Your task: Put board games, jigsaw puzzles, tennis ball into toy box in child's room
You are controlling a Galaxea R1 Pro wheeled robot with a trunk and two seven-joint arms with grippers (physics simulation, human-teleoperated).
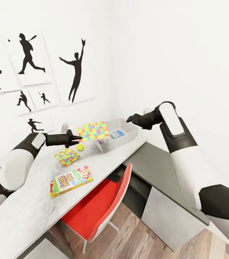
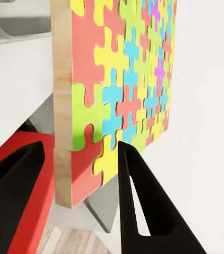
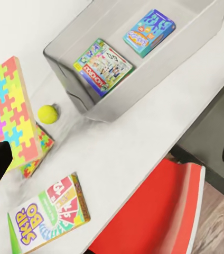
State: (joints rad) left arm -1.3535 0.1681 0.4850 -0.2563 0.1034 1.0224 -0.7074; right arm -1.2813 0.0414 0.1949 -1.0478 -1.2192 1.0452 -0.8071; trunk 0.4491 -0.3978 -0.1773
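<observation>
My left gripper (image 1: 73,139) is shut on the edge of the larger jigsaw puzzle (image 1: 93,131), holding it in the air beside the toy box (image 1: 119,144). Close up, its fingers (image 2: 130,185) pinch the puzzle (image 2: 122,79). In the toy box (image 3: 64,58) lie the blue board game (image 3: 149,32) and the green-bordered one (image 3: 102,66). On the table (image 1: 28,212) are the tennis ball (image 1: 80,147), the smaller puzzle (image 1: 67,157) and the SKIP-BO game (image 1: 71,180). My right gripper (image 1: 130,118) hovers open over the box's far side, holding nothing.
A red chair (image 1: 100,201) is tucked under the table's front edge. A lower dark grey cabinet (image 1: 168,169) adjoins the table at the right. White walls with black sports silhouettes (image 1: 75,72) stand close behind the table.
</observation>
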